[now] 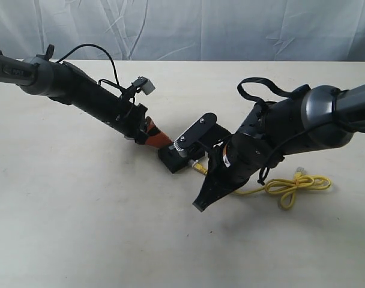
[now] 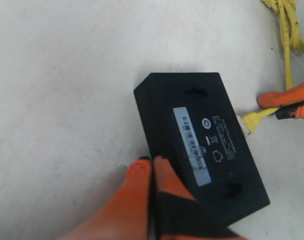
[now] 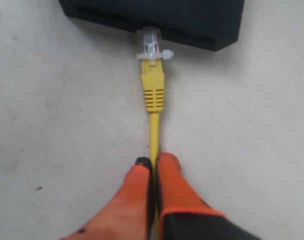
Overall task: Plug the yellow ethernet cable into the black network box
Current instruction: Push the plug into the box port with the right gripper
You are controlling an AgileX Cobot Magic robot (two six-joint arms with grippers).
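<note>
Plug tip meeting the box side.
Right pincer [image 3: 153, 162] clamps the yellow ethernet cable [image 3: 153, 90] behind its plug, long axis pointing straight ahead into the black network box [image 3: 192, 20].

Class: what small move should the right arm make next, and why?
Probably ease the right gripper straight forward: its jaws pinch the yellow ethernet cable behind the plug, whose clear tip meets the black network box but is mostly outside. The left gripper sits against the box.
</note>
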